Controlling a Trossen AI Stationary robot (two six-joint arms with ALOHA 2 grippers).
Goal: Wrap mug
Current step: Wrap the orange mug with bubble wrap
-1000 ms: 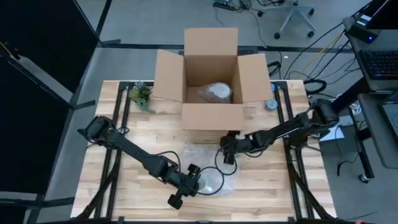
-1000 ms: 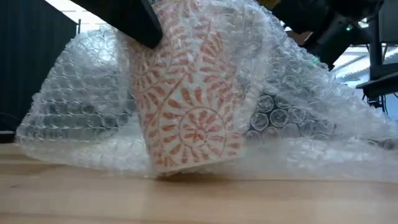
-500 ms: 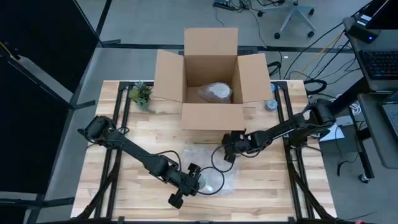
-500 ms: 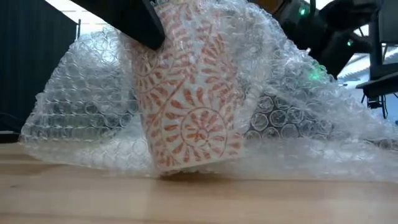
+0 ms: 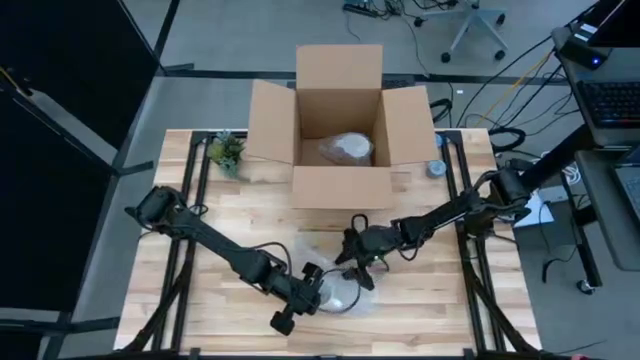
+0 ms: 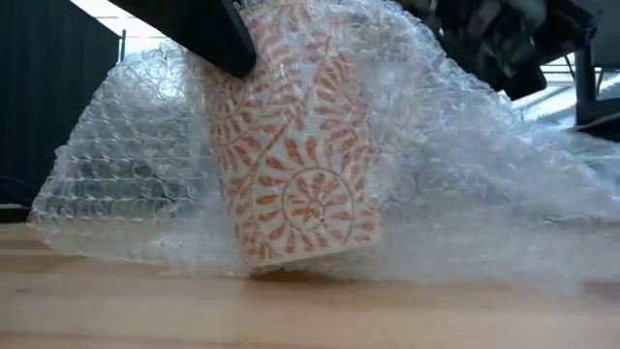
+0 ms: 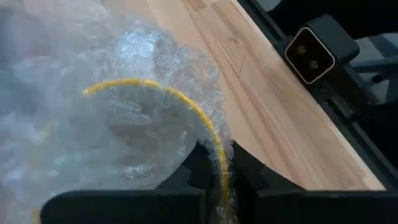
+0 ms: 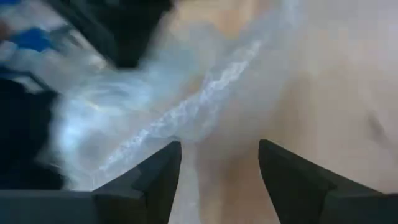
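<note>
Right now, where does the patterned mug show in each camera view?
High view: mug low centre, at the left gripper.
Low view: centre, tilted, red leaf pattern.
Left wrist view: yellow rim, fingers pinching it.
Right wrist view: not discernible.
Shared landmark: bubble wrap.

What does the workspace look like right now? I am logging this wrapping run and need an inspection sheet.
Surface: wooden table, bare at the front edge.
Job's things: patterned mug tilted on bubble wrap, which drapes around it.
Clutter: open cardboard box holding a wrapped bundle; small plant; tape roll.
Grippers: left claw shut on the mug's rim; right claw open above the wrap.
Cables: loops along both arms.
Surroundings: office chair, keyboard.
</note>
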